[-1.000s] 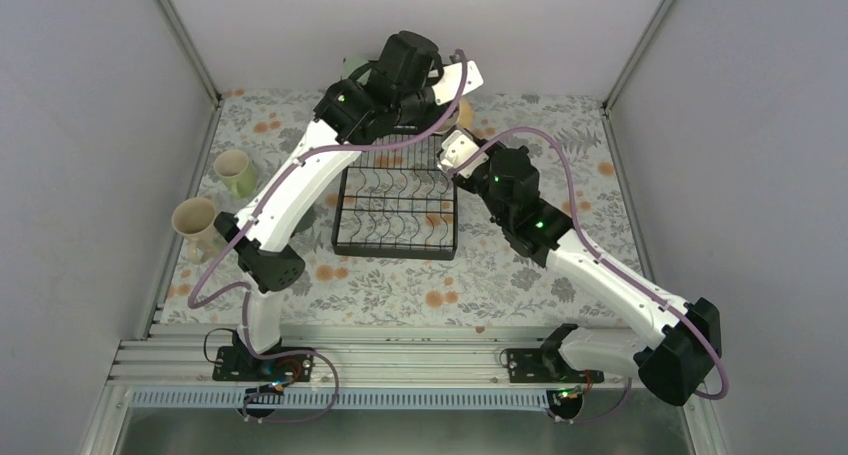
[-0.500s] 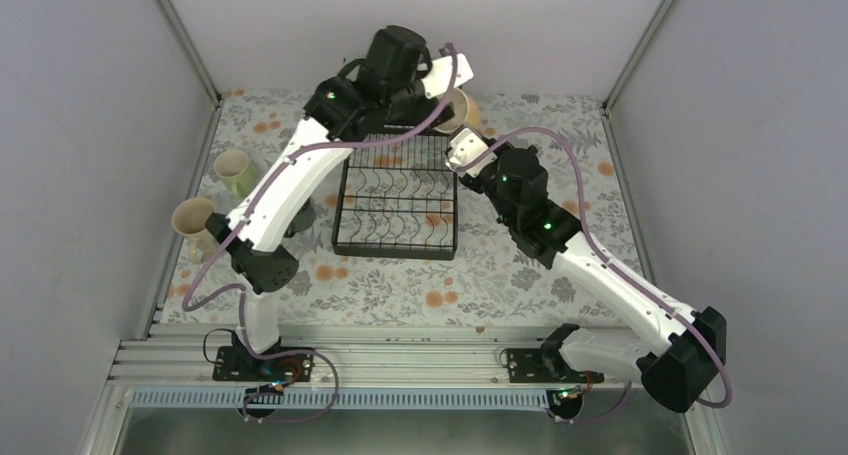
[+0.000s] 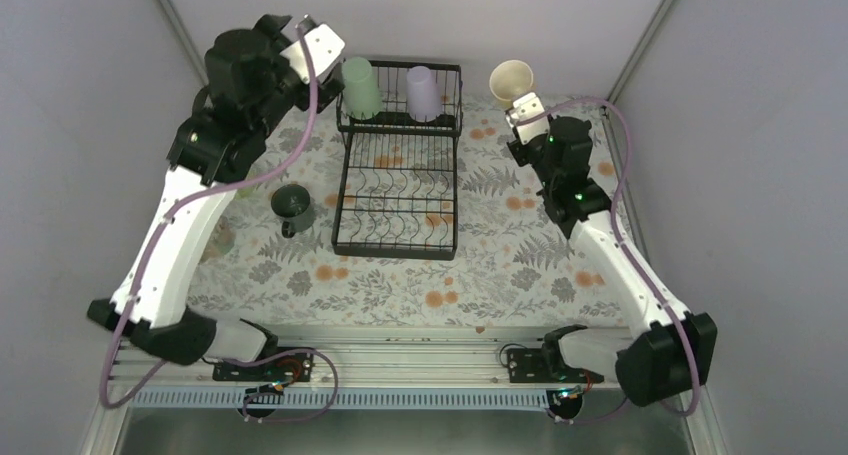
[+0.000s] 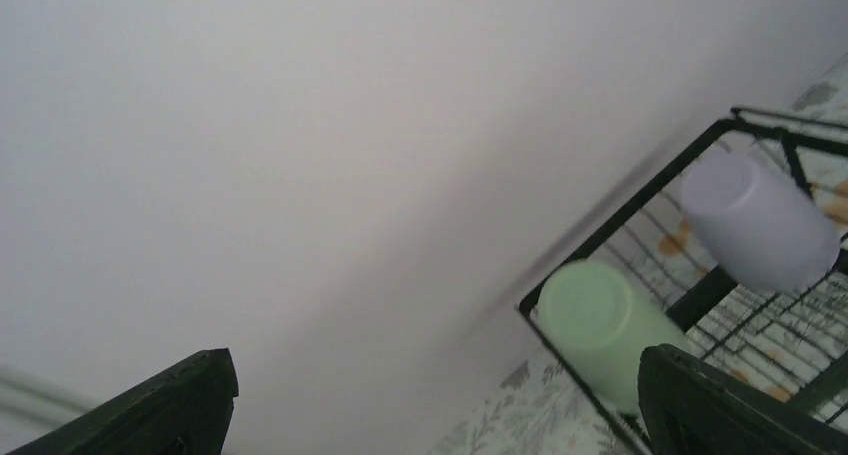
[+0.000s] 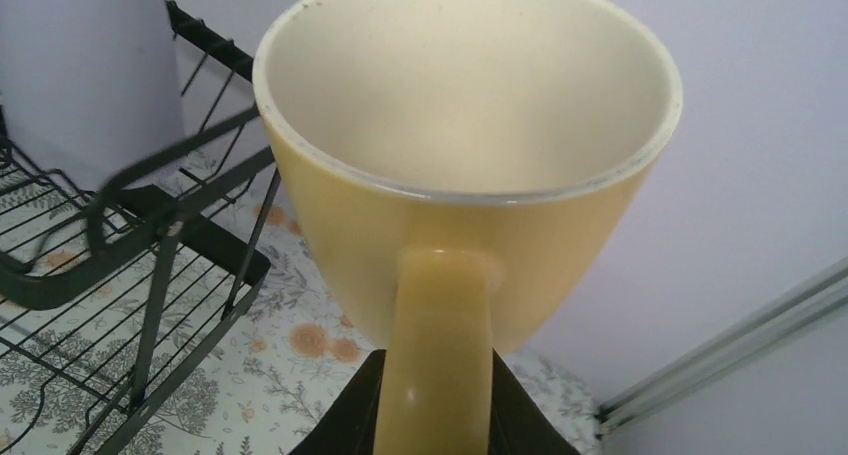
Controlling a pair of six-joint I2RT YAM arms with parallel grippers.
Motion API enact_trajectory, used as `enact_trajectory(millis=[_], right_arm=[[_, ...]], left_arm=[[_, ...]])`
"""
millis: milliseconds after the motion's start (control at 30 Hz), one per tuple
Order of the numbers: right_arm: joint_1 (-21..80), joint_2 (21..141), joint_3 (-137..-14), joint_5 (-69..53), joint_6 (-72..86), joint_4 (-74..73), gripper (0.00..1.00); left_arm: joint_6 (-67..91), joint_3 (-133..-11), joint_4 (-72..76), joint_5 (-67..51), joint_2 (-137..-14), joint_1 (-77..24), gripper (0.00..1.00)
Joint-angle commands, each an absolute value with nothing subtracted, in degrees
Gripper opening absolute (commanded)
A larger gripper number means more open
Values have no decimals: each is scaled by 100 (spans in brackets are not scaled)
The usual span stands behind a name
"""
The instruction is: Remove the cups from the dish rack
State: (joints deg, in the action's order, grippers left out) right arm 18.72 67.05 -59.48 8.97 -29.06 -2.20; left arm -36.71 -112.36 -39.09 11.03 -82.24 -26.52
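dark mug [image 3: 291, 203] just beside dish rack [image 3: 396, 252]

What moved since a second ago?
The right end effector, holding the yellow ceramic mug by its handle, carried it from the far right corner of the black wire dish rack out to the right. The left end effector, open and empty, swung away to the left. The rack stayed put.

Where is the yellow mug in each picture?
Top view: the yellow mug is at the upper right, to the right of the dish rack, held by the right gripper.
Left wrist view: not in it.
Right wrist view: it fills the middle, handle toward the camera.
Shared landmark: the dish rack's black wires, seen in all three views.
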Motion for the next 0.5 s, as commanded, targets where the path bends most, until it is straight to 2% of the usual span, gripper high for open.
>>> enact_trajectory(millis=[0,167,467], right_arm=[[1278,7311,-6332,-475,-2055,491,4],[742,8688,-7062,-1319,-1385,570,3],[503,10423,-8278,-1609,-454,554,4]], left_arm=[[-3949,-9632,-2318,1208,-7294,-2399,100],[-3897,-7936,-1130,1210,-6039,-2274,100],[-4082,-6430,-352,1206,-5123,-2195,100]])
